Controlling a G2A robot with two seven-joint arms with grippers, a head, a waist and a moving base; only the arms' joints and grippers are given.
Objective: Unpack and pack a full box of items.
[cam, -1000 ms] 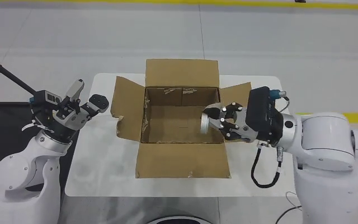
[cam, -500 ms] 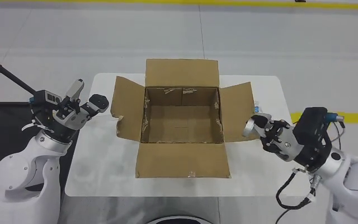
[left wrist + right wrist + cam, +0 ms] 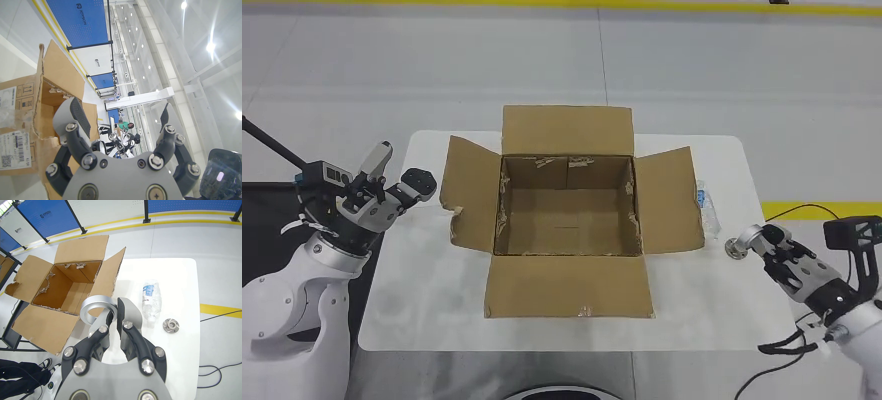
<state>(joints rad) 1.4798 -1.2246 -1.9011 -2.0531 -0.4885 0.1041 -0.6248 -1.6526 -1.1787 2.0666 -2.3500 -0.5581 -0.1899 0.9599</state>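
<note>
The cardboard box (image 3: pixel 567 215) sits in the middle of the tabletop (image 3: pixel 422 300) with all four flaps folded out, and what shows of its inside looks bare. The right gripper (image 3: pixel 115 311) is clamped on a metal ring (image 3: pixel 98 308), one finger inside the ring and the padded one outside its wall. It holds the ring tipped up on edge in the air near the right edge of the tabletop. A plastic water bottle (image 3: pixel 151 299) lies on its side between the box's right flap and that edge. A small metal disc (image 3: pixel 170 326) lies flat just beside its cap, toward the front right corner. The left gripper (image 3: pixel 122 113) hangs by the left edge with its fingers spread and nothing between them.

The step in hand appears to be unpacking: the ring is out of the box and needs a resting place beside the other two items. To do it well, the arm should lower the ring over bare tabletop in front of the disc or between the flap and the bottle. It should turn the ring flat so that it lands on its face and not on its rim, where it would likely roll. The fingers should part only once the ring rests on the surface. The inner finger should then lift straight up so that it does not drag the ring. The bottle can roll if nudged, and the right edge is close, so the drop point should stay inboard.
</note>
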